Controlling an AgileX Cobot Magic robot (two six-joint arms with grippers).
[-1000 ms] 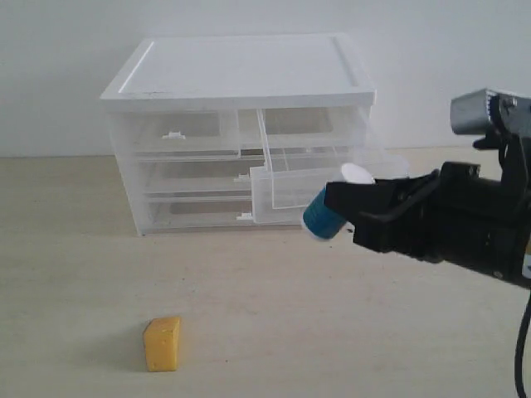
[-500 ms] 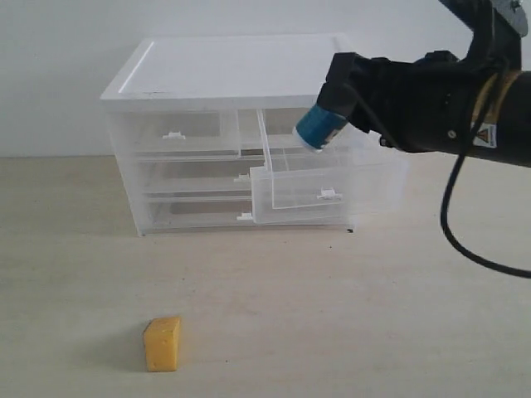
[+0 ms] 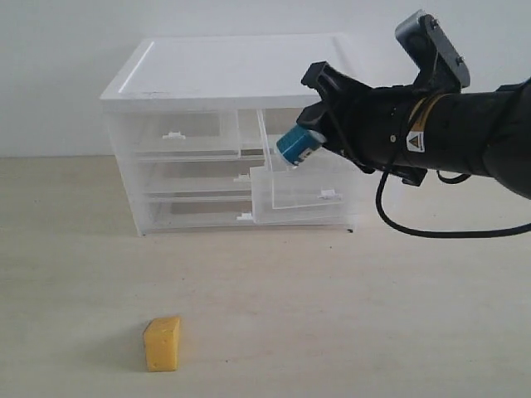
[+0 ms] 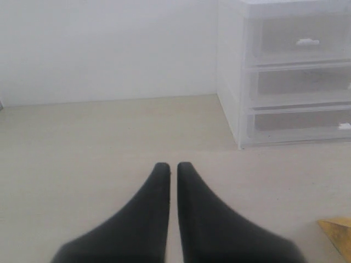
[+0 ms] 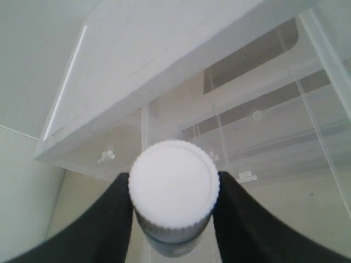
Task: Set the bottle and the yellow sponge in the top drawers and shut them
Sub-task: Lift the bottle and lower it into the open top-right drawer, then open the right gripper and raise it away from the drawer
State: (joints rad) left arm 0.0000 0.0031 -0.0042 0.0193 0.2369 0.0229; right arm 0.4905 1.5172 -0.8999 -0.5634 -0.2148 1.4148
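Teal bottle (image 3: 295,146) tilted in right jaws above open right top drawer (image 3: 307,197)

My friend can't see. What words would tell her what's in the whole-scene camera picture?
The black right gripper holds the bottle, tilted, above the pulled-out top drawer on the right of a clear plastic cabinet with a white top. The yellow sponge sits on the table in front, and the other top drawer is shut.

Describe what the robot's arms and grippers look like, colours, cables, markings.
The right arm: bulky black casing, grey wrist camera housing, black cable looping below, a yellow triangle warning sticker. The left gripper and right gripper: smooth black fingers tapering to rounded tips.
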